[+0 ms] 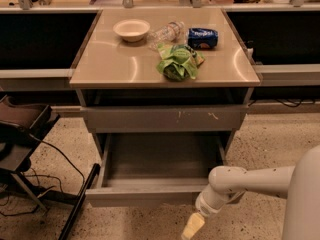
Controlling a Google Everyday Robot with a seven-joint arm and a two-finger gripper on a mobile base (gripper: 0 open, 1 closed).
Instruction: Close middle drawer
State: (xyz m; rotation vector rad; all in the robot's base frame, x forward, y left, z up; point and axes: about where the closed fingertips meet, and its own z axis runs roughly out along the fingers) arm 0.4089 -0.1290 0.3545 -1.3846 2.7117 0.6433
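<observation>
One raised view in front of the desk [125,69], facing it, tilted down, fairly near, hand [192,227] low before the desk's open drawer [145,196].

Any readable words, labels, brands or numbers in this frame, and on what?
No text is readable.
Blue packet: white logo, too blurred to read.
Green bag: print illegible.
Plastic bottle: no legible label.
Middle drawer: front unmarked; the hand hangs just before its right end.
</observation>
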